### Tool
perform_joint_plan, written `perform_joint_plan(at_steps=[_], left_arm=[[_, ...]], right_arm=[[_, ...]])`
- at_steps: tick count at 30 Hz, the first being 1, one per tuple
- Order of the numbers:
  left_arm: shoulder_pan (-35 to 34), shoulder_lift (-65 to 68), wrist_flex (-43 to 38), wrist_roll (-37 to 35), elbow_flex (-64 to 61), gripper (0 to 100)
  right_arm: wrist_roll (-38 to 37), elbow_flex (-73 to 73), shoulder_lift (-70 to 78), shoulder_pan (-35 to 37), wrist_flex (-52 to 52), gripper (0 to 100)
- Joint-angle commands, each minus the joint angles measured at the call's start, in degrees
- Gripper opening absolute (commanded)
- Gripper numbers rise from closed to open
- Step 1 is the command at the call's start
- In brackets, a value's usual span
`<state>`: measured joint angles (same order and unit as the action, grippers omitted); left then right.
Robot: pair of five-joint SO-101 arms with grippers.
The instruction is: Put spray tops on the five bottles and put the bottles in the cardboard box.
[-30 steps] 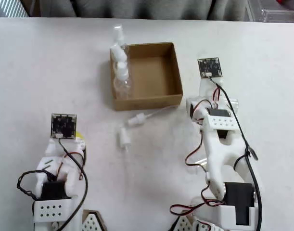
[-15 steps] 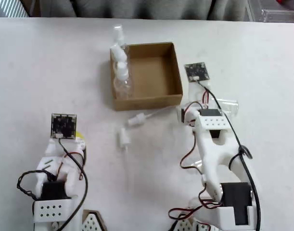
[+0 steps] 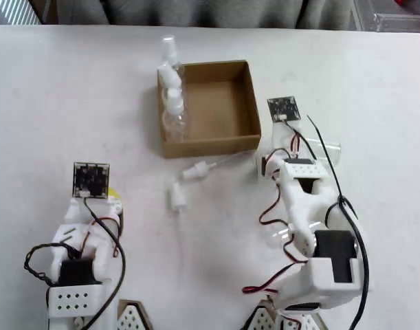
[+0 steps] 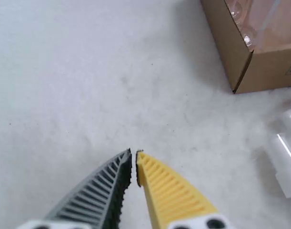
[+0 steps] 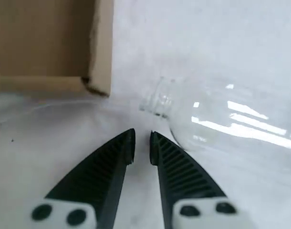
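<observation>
Clear bottle [image 5: 231, 119] lies by right jaws, slightly parted; left jaws closed.

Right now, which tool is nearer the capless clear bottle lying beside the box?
Right. The right tool sits just short of the neck of the bottle, off a corner of the box; the left tool is across the table, well away.

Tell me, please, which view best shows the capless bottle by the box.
The right wrist view: the capless bottle lies on its side, neck open. In the high view the right arm covers most of it.
</observation>
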<state>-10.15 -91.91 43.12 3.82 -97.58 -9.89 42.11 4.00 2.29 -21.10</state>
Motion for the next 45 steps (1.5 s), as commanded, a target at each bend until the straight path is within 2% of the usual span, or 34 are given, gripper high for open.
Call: perform_joint_plan(at_steps=[1,9,21,26,29,37,45], left_arm=[[-0.3,-0.6,-0.9,-0.5,0.2,2],[-0.3,-0.6,-0.9,-0.5,0.2,2],[-0.3,-0.6,-0.9,-0.5,0.2,2],[-0.3,-0.6,-0.9,-0.4,0.2,2],[-0.3,-0.6,-1.1,-0.4,0.2,2],[-0.3,-0.6,-1.3,-0.4,0.2,2],[-0.3,-0.6,-1.3,-0.4,0.2,2]], right_arm=[[-0.2,-4.0,0.2,-1.0,2.4,4.8],[-0.1,-10.7,0.7,-4.4,2.4,4.8],[0.0,-19.3,10.8,-3.2,2.4,4.8],[6.3,-21.8,12.8,-3.4,2.3,4.8],[6.6,-22.0,12.7,-2.8,2.1,4.8],[6.6,-22.0,11.6,-1.5,-7.1,4.7],[6.6,-21.6,4.4,-0.4,-21.5,1.6]])
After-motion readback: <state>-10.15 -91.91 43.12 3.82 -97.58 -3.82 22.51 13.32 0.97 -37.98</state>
